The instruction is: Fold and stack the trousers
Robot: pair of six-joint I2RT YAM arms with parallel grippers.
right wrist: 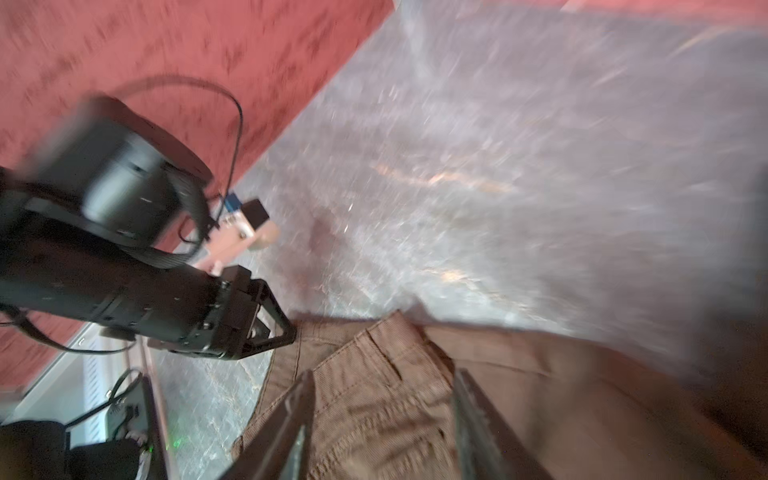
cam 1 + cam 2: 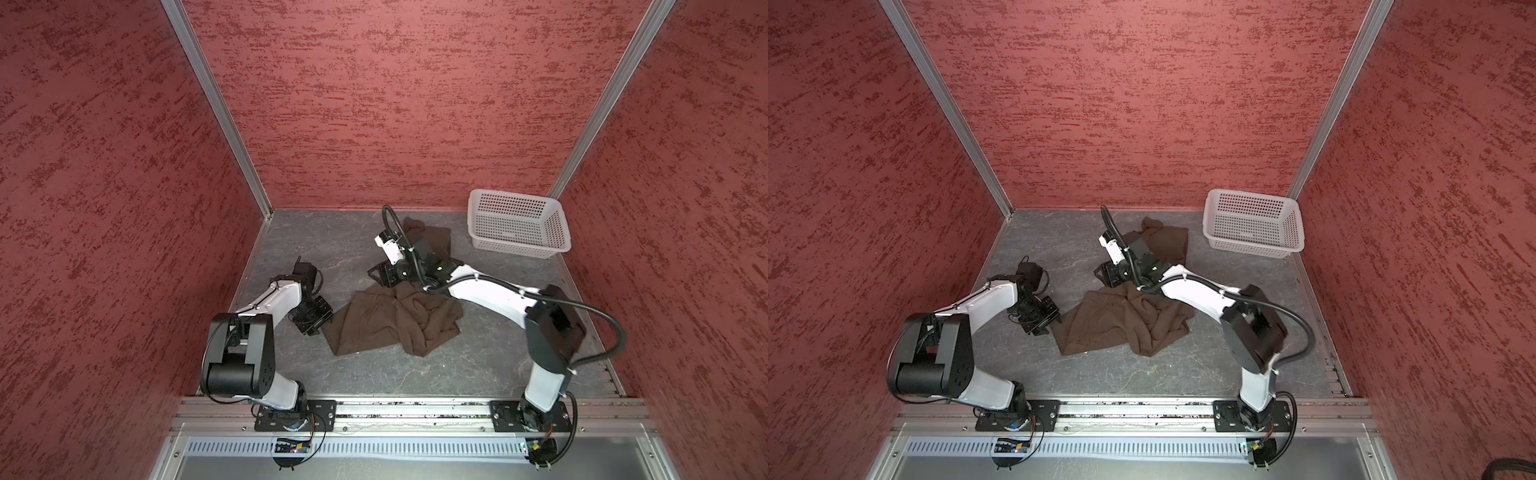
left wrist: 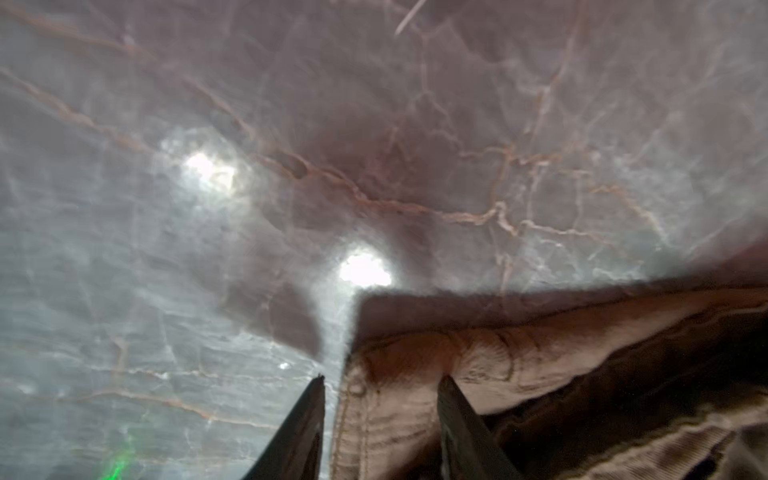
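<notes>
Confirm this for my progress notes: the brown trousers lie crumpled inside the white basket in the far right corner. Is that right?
Not quite. The trousers lie crumpled on the grey table, not inside the white basket. The basket does stand in the far right corner, apart from them. Both top views show it.
</notes>
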